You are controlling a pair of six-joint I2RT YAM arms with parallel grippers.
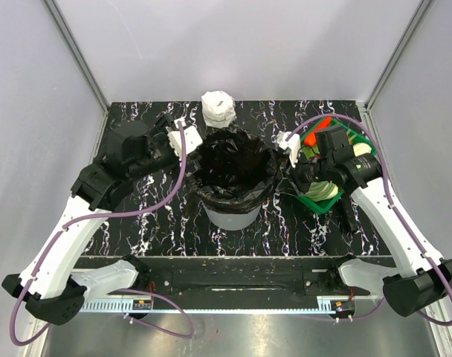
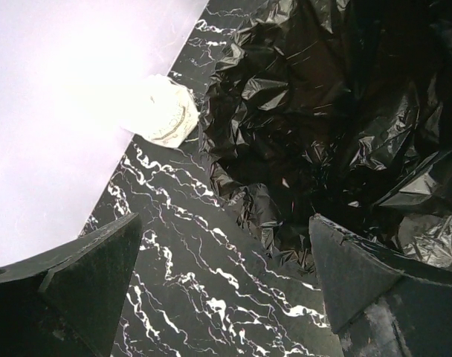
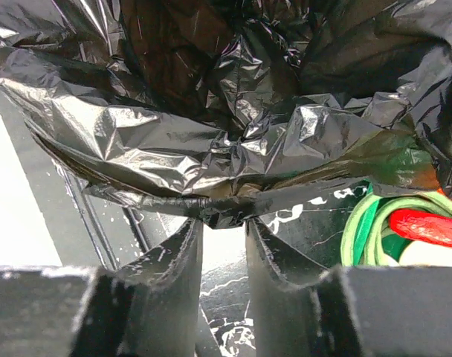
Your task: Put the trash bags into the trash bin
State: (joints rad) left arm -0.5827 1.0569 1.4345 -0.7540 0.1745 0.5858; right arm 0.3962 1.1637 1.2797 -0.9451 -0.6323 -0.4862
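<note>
right gripper (image 3: 222, 223) pinches the trash bag (image 1: 233, 167) rim beside the green basket (image 1: 315, 202), left gripper (image 2: 224, 223) gaping near the white roll (image 1: 217, 108).

Soft, even light comes from overhead; the pale walls (image 1: 233, 44) glow and shadows on the table (image 1: 166, 223) are faint. The trash bags (image 3: 211, 149) throw hard white glints off every crease. On the left wrist camera the far wall is washed out, the white roll (image 2: 165, 111) nearly so. Close to the lens, the left pincer (image 2: 224, 217) shows dark, soft-edged fingers (image 2: 85, 290).
</note>
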